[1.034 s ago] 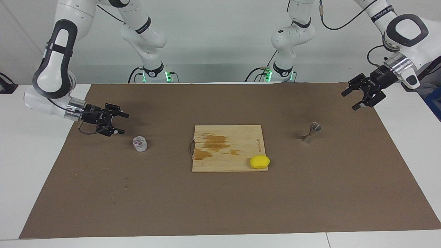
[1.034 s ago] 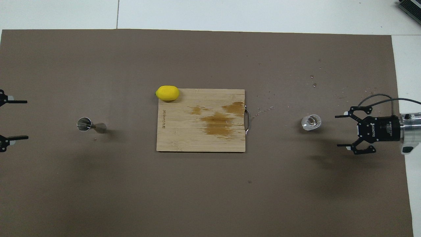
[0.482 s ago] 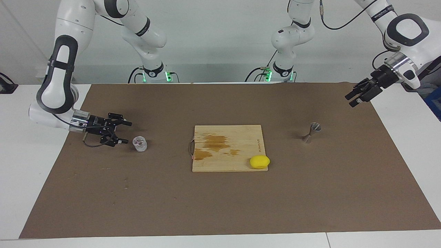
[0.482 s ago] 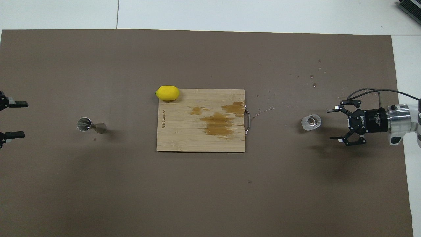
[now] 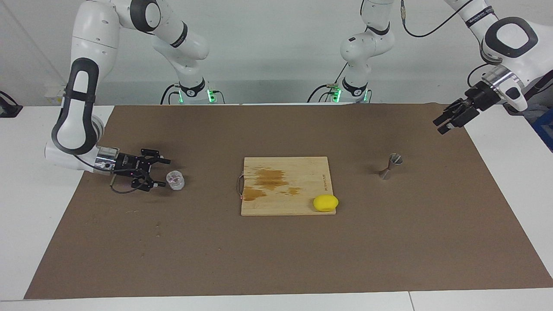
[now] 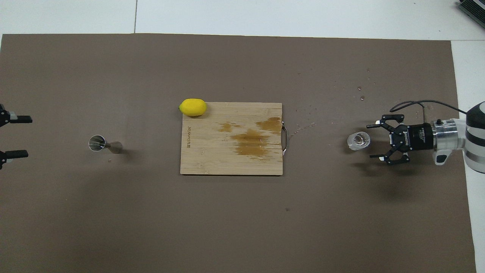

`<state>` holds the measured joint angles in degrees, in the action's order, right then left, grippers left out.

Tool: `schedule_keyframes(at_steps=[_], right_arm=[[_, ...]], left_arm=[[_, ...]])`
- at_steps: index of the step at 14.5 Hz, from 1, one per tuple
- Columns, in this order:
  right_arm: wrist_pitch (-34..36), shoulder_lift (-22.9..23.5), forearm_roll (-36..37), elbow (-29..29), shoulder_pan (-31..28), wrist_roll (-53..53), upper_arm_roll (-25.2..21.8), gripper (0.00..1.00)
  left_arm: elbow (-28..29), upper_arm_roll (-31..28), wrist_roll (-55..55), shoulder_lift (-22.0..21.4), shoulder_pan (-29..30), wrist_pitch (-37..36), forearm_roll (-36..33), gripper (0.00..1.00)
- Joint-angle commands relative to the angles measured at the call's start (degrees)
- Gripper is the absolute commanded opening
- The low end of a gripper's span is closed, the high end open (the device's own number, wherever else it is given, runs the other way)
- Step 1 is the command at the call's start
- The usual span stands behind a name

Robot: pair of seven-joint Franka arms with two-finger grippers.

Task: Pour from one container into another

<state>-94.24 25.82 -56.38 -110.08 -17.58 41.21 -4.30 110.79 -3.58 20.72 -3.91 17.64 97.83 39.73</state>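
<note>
Over the last second the right claw (image 5: 163,173) (image 6: 372,140) has dropped low and slid in toward the glass cup (image 5: 175,180) (image 6: 358,140); its fingers are spread wide and released, their tips just beside the cup without closing on it. That cup stands upright on the brown mat of the table (image 5: 129,242) (image 6: 113,227), toward the right arm's end. Meanwhile the left claw (image 5: 445,121) (image 6: 15,136) has turned and now waits raised over the middle of the mat's edge at the left arm's end, its fingers parted and holding nothing. Near it, the metal jigger (image 5: 390,166) (image 6: 104,144) stands on the mat, well apart from the cup. Between the two lies a stained wooden cutting board (image 5: 298,172) (image 6: 212,159), with a yellow lemon (image 5: 325,203) (image 6: 193,107) on its corner farther from the robots.
</note>
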Motion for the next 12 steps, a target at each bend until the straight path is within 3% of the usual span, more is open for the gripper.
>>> schedule_keyframes(at_steps=[1,5,9,12], right_arm=[[-0.2,1.1,-1.5,0.6,0.3,0.9,0.1,1.0],[-0.9,2.2,-2.1,0.7,0.2,0.3,0.1,1.0],[-1.2,3.1,-2.1,0.9,0.2,-0.1,0.1,1.0],[-1.5,3.3,-2.1,0.8,0.6,-0.3,0.1,1.0]], left_arm=[[-0.6,0.3,-2.2,2.1,0.7,0.6,1.1,1.0],[-2.6,0.2,-2.1,5.2,0.9,-0.5,0.6,1.0],[-3.6,0.3,-2.2,7.7,4.1,-8.4,3.5,1.0],[-7.8,0.4,-2.4,13.5,6.8,-17.6,9.5,1.0]])
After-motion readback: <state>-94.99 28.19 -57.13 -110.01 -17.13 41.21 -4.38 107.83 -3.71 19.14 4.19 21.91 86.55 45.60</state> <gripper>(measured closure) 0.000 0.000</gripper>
